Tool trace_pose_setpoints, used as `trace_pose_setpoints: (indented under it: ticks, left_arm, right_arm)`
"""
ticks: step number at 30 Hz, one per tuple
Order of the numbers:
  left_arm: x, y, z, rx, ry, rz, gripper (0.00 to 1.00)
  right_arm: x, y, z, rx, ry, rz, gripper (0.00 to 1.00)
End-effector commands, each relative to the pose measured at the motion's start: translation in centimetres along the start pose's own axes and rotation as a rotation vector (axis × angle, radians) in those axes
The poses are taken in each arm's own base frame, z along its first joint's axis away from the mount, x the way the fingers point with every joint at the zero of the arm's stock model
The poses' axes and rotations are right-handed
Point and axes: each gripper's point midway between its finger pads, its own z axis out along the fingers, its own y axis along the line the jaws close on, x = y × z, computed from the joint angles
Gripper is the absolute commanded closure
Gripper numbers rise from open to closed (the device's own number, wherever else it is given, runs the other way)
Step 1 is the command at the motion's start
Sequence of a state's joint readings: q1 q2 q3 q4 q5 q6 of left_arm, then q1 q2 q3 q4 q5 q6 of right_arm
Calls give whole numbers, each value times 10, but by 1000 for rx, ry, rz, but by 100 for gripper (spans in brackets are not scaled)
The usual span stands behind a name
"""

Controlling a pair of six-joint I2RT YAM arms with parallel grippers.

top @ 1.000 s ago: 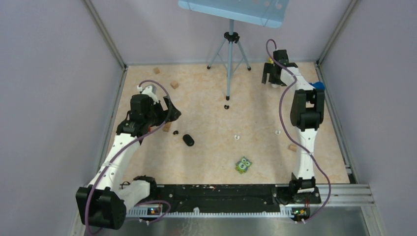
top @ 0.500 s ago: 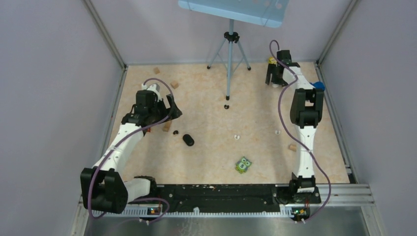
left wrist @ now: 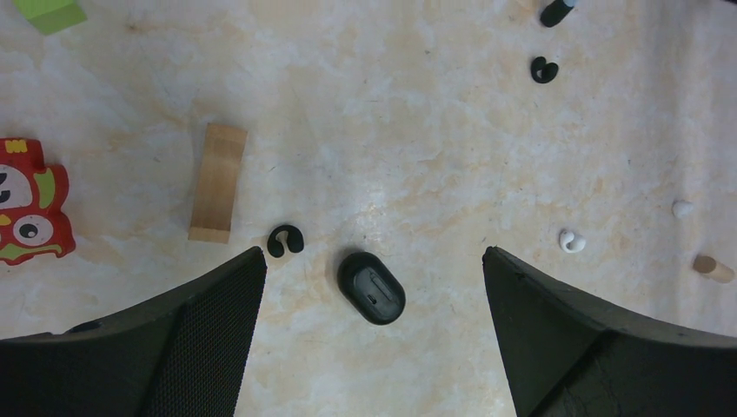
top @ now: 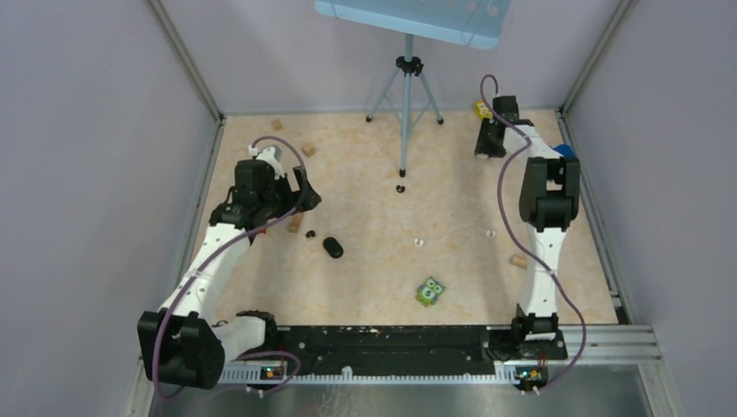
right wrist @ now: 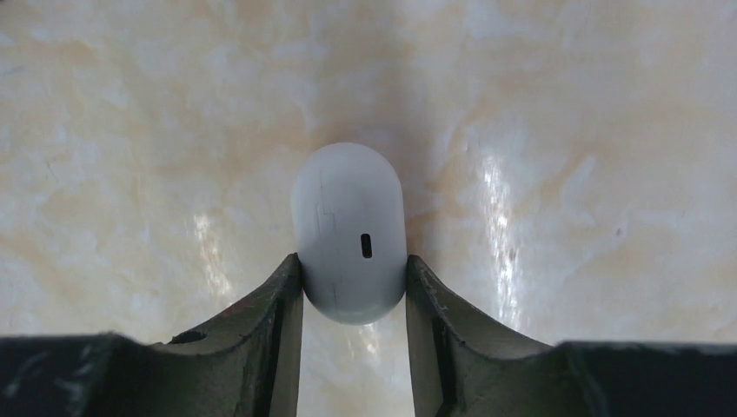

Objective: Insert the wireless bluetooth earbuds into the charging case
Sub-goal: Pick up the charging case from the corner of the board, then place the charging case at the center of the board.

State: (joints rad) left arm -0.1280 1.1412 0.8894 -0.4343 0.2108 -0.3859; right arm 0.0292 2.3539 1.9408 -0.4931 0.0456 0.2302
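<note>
One black earbud (left wrist: 285, 240) lies on the table (left wrist: 417, 130) just beside the black charging case (left wrist: 371, 287), near it but apart; the other black earbud (left wrist: 544, 69) sits well away, near the far edge of the left wrist view; a white earbud (left wrist: 571, 241) rests off to the case's other side, with a second white earbud (left wrist: 683, 208) a little beyond it. The black case lies flat with its lid closed (a small slot shows on its top).

The left gripper (left wrist: 374, 254) hangs above this case with its jaws spread wide, holding nothing; the case shows in the gap between the two fingers.

Far across the table, at the back right corner, the right gripper (right wrist: 354, 269) has its fingers pressed against both flanks of the white charging case (right wrist: 349, 233) - the near end of the case is clamped between them, the rounded far end sticks out ahead; whether the case is lifted off the surface cannot be told.

Around the black case: a tan wooden block (left wrist: 217, 182) just past the nearer black earbud; a red toy tile (left wrist: 26, 204) further out; a green block (left wrist: 50, 13) at the corner - and a tripod (top: 406, 104) at the back of the table.
</note>
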Motion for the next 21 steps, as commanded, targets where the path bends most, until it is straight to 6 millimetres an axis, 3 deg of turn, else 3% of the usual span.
trace_pose_setpoints:
  ticks: [1, 6, 9, 10, 11, 15, 19, 21]
  left_arm:
    - [-23, -33, -23, 131, -68, 47, 1]
    - [-18, -60, -35, 275, -36, 45, 1]
    - [-8, -73, -38, 346, 6, 55, 1]
    - [-4, -76, -38, 363, 20, 61, 1]
    - [1, -80, -38, 374, 34, 68, 1]
    - [20, -92, -33, 401, 85, 54, 1]
    - [42, -129, -33, 519, 138, 4, 1]
    - [53, -145, -30, 552, 153, -11, 1]
  right_arm:
    - [0, 9, -49, -58, -57, 49, 73]
    - [43, 30, -112, -159, -82, 72, 73]
    - [86, 48, -150, -212, -86, 48, 73]
    - [113, 54, -160, -229, -58, 34, 73]
    - [127, 61, -172, -259, -56, 28, 73]
    - [170, 84, -222, -399, -60, 27, 73]
    - [181, 102, -274, -599, -170, 88, 72]
    - [186, 106, -288, -657, -183, 108, 71]
